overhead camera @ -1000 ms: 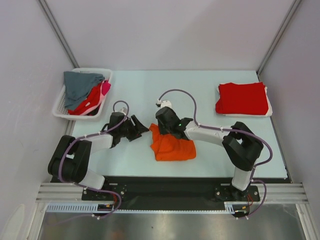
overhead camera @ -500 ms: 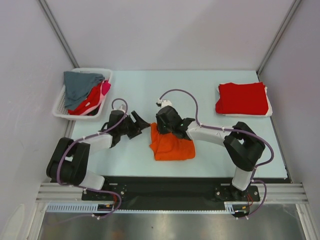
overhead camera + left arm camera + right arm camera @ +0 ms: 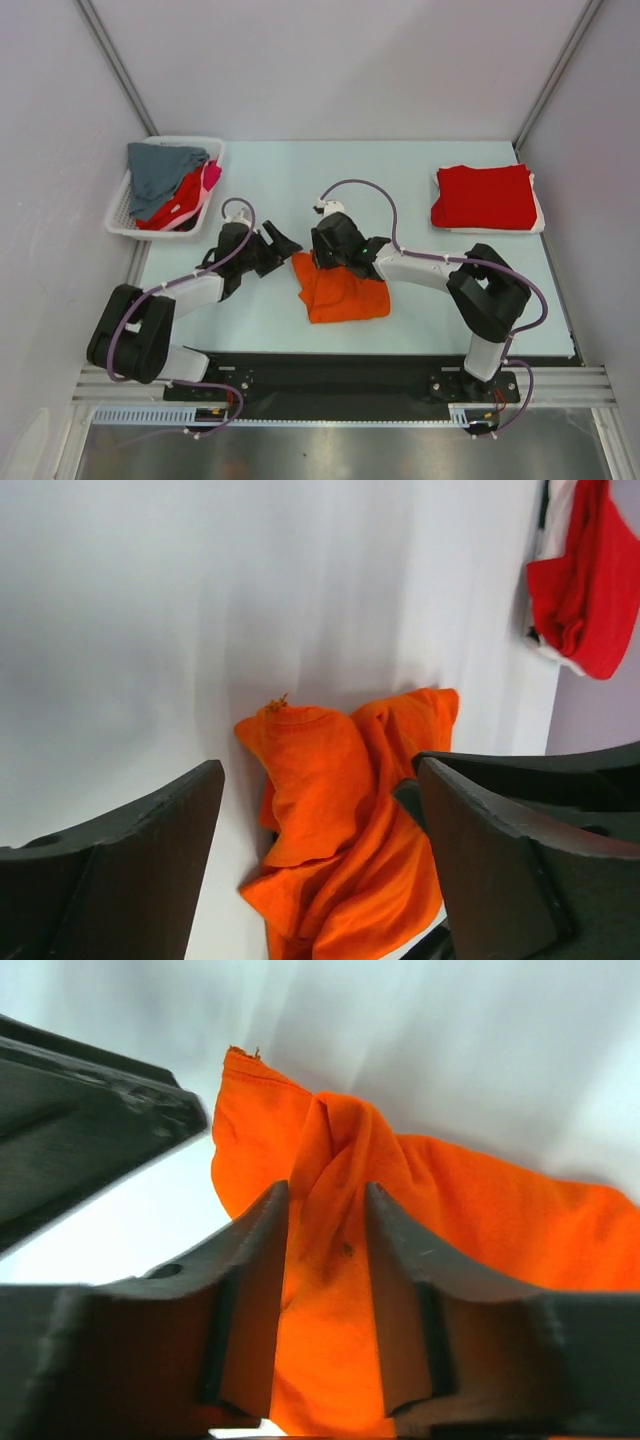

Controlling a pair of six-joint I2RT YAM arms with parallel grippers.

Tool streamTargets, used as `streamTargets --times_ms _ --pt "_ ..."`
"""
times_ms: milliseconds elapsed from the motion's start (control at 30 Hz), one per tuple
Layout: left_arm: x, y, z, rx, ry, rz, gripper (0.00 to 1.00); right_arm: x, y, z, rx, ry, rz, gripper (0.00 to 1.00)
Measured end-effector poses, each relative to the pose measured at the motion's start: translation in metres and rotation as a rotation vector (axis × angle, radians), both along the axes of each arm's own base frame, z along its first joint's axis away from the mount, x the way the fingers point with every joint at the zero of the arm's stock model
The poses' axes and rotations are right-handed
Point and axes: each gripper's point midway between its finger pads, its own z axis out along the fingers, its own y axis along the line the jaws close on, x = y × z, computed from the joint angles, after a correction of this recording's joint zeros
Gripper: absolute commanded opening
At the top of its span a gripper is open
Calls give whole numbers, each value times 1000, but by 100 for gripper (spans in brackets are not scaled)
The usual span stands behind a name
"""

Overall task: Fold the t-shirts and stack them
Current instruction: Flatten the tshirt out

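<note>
- Orange t-shirt [image 3: 340,293]: one item, bunched and partly folded, laid on the table [image 3: 420,170] at the middle of the near half. A raised ridge of cloth is seen along its far-left part.
- Right gripper [image 3: 324,264]: set on the far-left edge of the orange t-shirt. In the right wrist view its fingers [image 3: 255,1290] are parted a little, with the ridge of orange cloth standing between them. Whether the cloth is pinched cannot be told.
- Left gripper [image 3: 278,245]: held just left of the orange t-shirt's far corner, apart from the cloth. Its jaws are spread wide and nothing is held.
- Red t-shirt [image 3: 483,195]: one item, folded flat, laid well to the right of the orange t-shirt and farther back.
- Basket [image 3: 118,226]: white mesh, placed well to the left of the orange t-shirt and farther back.
- Basket contents, loosely heaped: a grey t-shirt [image 3: 160,168] on top, a second red t-shirt [image 3: 180,202] below it, and a pink t-shirt [image 3: 211,178] at the side nearest the orange t-shirt.
</note>
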Motion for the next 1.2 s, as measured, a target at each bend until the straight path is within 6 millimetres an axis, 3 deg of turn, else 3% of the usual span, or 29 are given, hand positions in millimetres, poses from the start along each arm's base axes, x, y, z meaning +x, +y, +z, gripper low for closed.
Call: streamTargets --times_ms 100,200,267,300,333,433,500,700,733,767,833,933,1033,1200 --pt "-3 -7 -17 8 43 -17 75 1 -1 0 2 1 -4 22" --pt "-5 -11 -34 24 91 -28 73 2 -2 0 3 1 -9 19" --pt "-6 -11 -42 33 112 -28 69 3 -2 0 3 2 -11 27" --pt "-6 -11 -43 30 117 -23 66 3 -3 0 4 2 -13 39" --pt "-4 -11 -43 30 112 -22 63 3 -2 0 7 4 -16 43" --pt "-1 -13 -42 22 103 -16 42 4 -3 1 11 5 -10 49" --pt "1 -14 -41 16 98 -13 37 4 -1 1 17 7 -4 48" --pt "10 -22 -42 -6 77 -17 15 8 -2 -12 -3 30 -19 15" --pt "12 -23 -42 -9 71 -20 1 7 -3 -14 -6 34 -21 8" --pt "12 -25 -42 -16 70 -20 0 7 -5 -15 -5 32 -27 2" --pt "14 -29 -38 -26 49 -28 0 8 -9 -13 -4 22 -39 0" --pt "18 -31 -31 -43 19 -26 0 9 -24 -5 1 5 -73 0" --pt "19 -27 -23 -36 1 -9 0 14 -47 19 41 -26 -130 0" --pt "26 -8 8 -3 -66 49 0 37 -119 79 164 -117 -310 0"
